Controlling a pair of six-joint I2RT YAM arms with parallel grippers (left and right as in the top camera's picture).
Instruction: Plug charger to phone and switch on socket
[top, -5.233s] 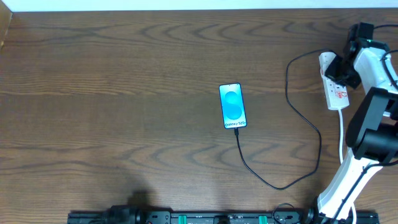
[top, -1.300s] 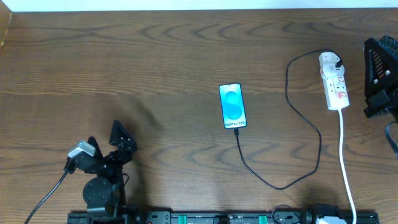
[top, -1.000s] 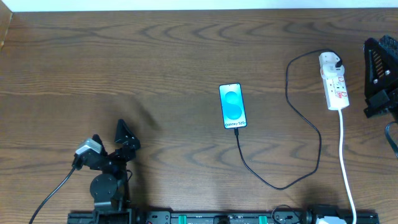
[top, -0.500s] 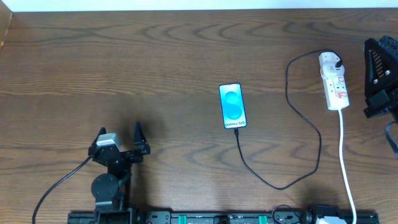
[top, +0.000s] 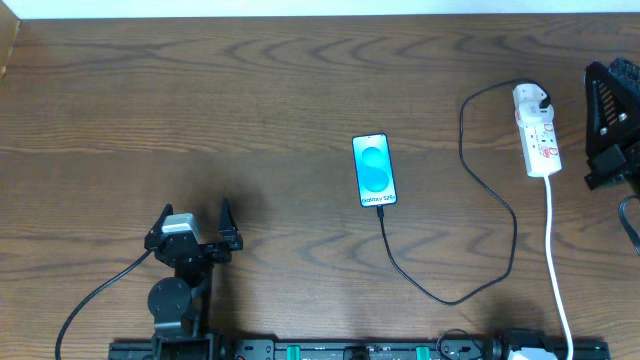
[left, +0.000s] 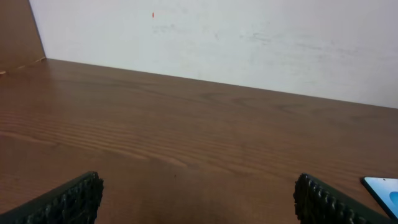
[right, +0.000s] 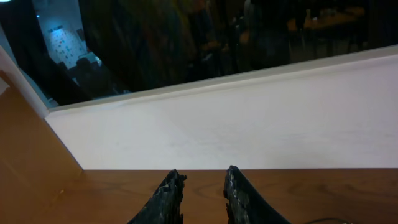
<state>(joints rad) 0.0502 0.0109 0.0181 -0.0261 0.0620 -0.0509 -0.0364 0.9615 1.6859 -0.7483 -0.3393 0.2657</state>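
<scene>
The phone (top: 374, 170) lies flat mid-table with its blue screen up; one corner of it (left: 382, 188) shows in the left wrist view. The charger (top: 452, 297) is a thin black cable. Its tip meets the phone's near edge, and it loops right and back to a white plug head (top: 531, 98) seated in the far end of the socket (top: 543, 145). My left gripper (top: 194, 222) hovers low at the front left, far from the phone. It stands wide open and empty, as the left wrist view (left: 199, 208) shows. My right gripper (right: 203, 173) has a narrow gap with nothing in it.
My right arm (top: 608, 125) sits at the table's right edge, just right of the socket. The socket's white cord (top: 556, 270) runs to the front edge. A white wall (left: 217, 37) borders the far side. A rail (top: 330, 350) lines the front.
The right arm has left the socket and pulled back to the right edge. The left gripper has reached out from the front edge to face the far side.
</scene>
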